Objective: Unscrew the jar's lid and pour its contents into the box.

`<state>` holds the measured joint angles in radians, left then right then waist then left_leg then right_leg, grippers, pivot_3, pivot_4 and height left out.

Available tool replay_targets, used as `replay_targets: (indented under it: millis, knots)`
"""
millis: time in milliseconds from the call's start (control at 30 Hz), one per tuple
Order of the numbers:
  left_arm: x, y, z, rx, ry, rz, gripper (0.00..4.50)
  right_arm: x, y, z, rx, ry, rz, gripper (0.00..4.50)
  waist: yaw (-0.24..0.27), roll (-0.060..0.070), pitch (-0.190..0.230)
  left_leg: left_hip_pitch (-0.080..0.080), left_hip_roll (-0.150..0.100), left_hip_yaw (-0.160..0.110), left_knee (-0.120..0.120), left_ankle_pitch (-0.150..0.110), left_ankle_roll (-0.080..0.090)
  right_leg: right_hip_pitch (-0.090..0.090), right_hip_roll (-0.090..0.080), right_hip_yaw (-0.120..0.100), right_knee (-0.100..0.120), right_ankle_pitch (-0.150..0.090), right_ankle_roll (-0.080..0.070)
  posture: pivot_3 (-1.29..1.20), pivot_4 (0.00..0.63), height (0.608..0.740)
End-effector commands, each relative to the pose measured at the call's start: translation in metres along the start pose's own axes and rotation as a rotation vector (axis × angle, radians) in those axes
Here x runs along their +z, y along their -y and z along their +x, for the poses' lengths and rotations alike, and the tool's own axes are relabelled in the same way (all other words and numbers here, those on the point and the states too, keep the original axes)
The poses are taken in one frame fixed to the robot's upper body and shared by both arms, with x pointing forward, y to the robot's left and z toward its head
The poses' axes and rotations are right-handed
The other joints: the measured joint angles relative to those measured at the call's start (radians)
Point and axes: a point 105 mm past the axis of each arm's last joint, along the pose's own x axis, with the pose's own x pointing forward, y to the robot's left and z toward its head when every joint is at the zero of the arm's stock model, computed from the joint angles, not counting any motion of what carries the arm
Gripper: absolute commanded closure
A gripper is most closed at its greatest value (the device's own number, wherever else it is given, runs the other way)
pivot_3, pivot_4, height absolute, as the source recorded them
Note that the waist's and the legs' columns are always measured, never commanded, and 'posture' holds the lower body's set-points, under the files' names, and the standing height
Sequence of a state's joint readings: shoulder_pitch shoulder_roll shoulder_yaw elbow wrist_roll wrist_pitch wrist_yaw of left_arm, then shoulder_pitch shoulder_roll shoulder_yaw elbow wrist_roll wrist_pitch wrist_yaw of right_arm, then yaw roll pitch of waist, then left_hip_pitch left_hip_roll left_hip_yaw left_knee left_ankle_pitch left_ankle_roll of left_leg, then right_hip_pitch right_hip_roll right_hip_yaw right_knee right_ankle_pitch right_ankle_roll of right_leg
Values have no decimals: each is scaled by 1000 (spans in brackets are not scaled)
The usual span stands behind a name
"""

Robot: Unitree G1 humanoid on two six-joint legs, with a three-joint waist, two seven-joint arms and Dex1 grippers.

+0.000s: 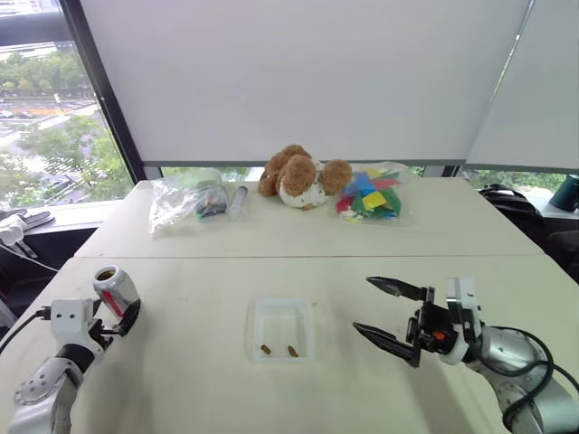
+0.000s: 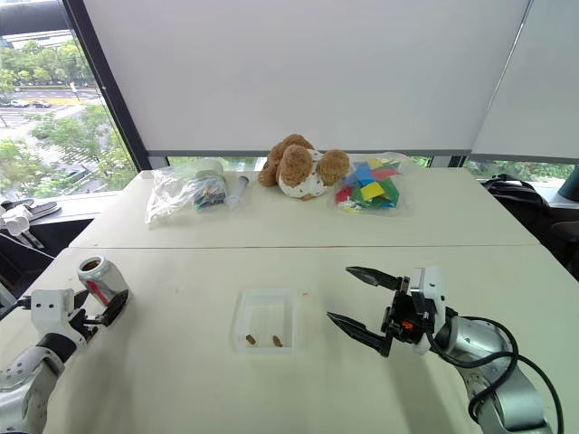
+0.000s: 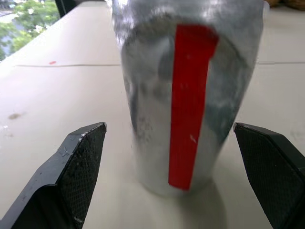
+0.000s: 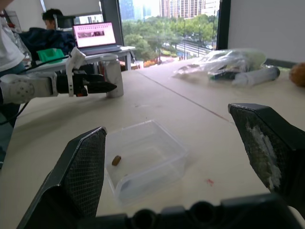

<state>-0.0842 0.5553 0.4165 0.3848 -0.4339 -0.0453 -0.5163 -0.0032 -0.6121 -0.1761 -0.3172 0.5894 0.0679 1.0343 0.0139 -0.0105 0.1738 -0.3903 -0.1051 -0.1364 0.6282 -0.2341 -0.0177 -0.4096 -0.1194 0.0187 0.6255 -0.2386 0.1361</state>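
Note:
The silvery jar [image 1: 116, 287] with a red stripe stands upright on the table's left side, its top uncovered. My left gripper [image 3: 170, 131] is open around it; its fingers [image 3: 81, 162] flank the jar with a gap on each side. The lid is out of view. The clear box [image 1: 281, 305] lies in the middle of the table, with two brown pellets of the contents [image 1: 266, 348] in its near end. My right gripper [image 1: 362, 304] hovers open and empty just right of the box.
Along the far side of the table lie a clear bag of items [image 1: 185, 201], a slim grey tube [image 1: 237, 201], a brown plush toy [image 1: 298, 176] and a bag of coloured pieces [image 1: 371, 194]. A laptop [image 4: 95, 36] and a person sit beyond the table's left edge.

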Motion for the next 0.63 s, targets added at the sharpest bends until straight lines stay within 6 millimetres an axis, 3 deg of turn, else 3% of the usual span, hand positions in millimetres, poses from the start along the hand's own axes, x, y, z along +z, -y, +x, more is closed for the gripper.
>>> replay_targets:
  millis: [33,100,167,400,633]
  knots:
    - [12,-10,-10,-21,9,64,109,12,0,-17,-40,-12,-37,0,0,0,0,0,0,0,0,0,0,0,0,0,-1,0,0,0,150,740]
    - [20,-9,-19,-73,11,112,109,12,-1,-29,-53,-55,-76,0,-1,0,0,0,0,0,0,0,0,0,0,0,-2,0,-1,0,150,740]
    - [29,-9,-42,-173,-23,238,109,13,2,-49,-77,-123,-121,0,-3,-1,0,-1,1,0,-1,0,0,1,0,0,-5,-2,-3,0,150,740]
    - [30,18,-100,-595,-221,568,109,15,14,-99,-76,-313,-157,0,-1,1,-1,0,6,6,-1,-6,-1,3,0,1,-12,-4,-9,0,150,740]
    - [42,30,-109,-703,-202,570,109,19,21,-110,11,-369,-206,0,-2,1,-1,-2,18,21,-1,-7,0,4,-1,1,-14,-4,-10,0,150,740]
